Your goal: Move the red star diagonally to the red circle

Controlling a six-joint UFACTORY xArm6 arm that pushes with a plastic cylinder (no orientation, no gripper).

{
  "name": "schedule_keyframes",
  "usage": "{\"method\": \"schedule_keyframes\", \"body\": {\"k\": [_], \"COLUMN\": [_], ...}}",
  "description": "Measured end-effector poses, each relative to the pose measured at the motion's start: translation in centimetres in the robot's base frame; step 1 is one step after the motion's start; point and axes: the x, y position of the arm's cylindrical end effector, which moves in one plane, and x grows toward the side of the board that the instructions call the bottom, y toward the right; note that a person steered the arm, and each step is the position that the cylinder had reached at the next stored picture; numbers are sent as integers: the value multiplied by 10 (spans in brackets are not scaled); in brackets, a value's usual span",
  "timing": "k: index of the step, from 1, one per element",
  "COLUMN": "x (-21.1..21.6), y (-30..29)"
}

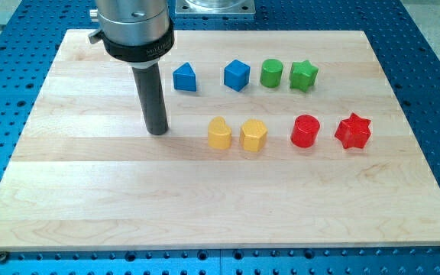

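The red star [353, 131] lies on the wooden board at the view's right. The red circle [305, 131] stands just to its left, a small gap between them. My tip [157, 132] rests on the board far to the view's left of both, left of the yellow blocks. It touches no block.
A yellow heart [219, 133] and a yellow hexagon [253, 135] sit mid-board. Along the top row are a blue triangle [185, 77], a blue cube [237, 74], a green cylinder [272, 73] and a green star [304, 75]. The board's right edge [418, 130] lies beyond the red star.
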Motion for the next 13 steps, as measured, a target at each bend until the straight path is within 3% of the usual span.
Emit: {"method": "schedule_keyframes", "body": {"k": [2,3,4,6,7,10,11,12,13], "x": [6,43,96,104,107,43,15,15,43], "y": [1,6,76,203,203,359,344,322,287]}}
